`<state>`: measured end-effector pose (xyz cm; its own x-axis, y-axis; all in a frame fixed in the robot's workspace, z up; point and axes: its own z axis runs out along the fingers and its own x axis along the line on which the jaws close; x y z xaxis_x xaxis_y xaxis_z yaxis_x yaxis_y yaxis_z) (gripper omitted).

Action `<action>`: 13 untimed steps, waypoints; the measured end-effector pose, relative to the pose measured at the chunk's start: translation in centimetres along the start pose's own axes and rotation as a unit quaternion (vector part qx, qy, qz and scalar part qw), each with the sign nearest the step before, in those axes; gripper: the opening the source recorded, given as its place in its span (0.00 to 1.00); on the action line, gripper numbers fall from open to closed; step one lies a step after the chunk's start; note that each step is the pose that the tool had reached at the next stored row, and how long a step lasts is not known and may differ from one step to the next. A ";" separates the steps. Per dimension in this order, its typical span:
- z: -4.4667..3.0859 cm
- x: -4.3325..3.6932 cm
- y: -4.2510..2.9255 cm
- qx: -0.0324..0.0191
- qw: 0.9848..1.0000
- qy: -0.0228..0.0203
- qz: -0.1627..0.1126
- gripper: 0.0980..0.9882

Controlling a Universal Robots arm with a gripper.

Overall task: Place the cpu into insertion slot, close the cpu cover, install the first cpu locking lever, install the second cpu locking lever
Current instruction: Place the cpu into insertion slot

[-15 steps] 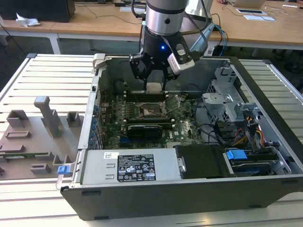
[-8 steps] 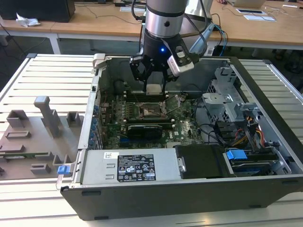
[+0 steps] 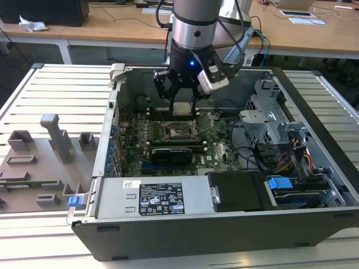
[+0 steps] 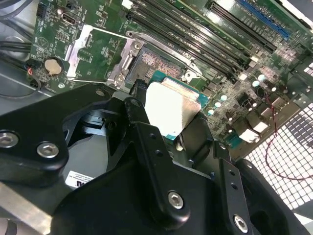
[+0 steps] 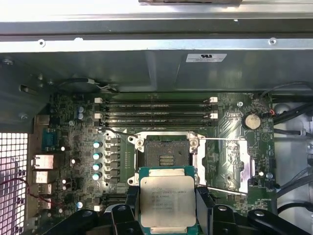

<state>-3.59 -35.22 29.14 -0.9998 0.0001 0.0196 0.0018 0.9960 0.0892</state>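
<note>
Step 1 in hand. End effector point(image 5: 167, 211) pinched the cpu point(image 5: 167, 196) by its edges, near the slot point(image 5: 166, 157), not yet seated. Cover point(image 5: 243, 169) apparently lay open. I judged seating called for squaring cpu over slot.

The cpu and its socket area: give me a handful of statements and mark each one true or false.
1. The tool grips the cpu between its fingers. True.
2. The cpu is seated in the insertion slot. False: the slot's contact grid lies bare and the chip is in the tool's grip, not in the slot.
3. The cpu cover is shut over the slot. False: it is swung open and lies beside the slot.
4. The motherboard sits inside an open computer case. True.
</note>
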 end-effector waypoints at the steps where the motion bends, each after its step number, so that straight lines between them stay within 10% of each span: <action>1: 0.09 0.00 -0.01 0.000 1.000 0.000 0.000 0.50; 13: 1.41 -0.03 -0.13 0.000 1.000 0.000 0.000 0.50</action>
<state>-3.59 -35.22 27.73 -0.9998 0.0001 0.0196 0.0018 0.9960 0.0890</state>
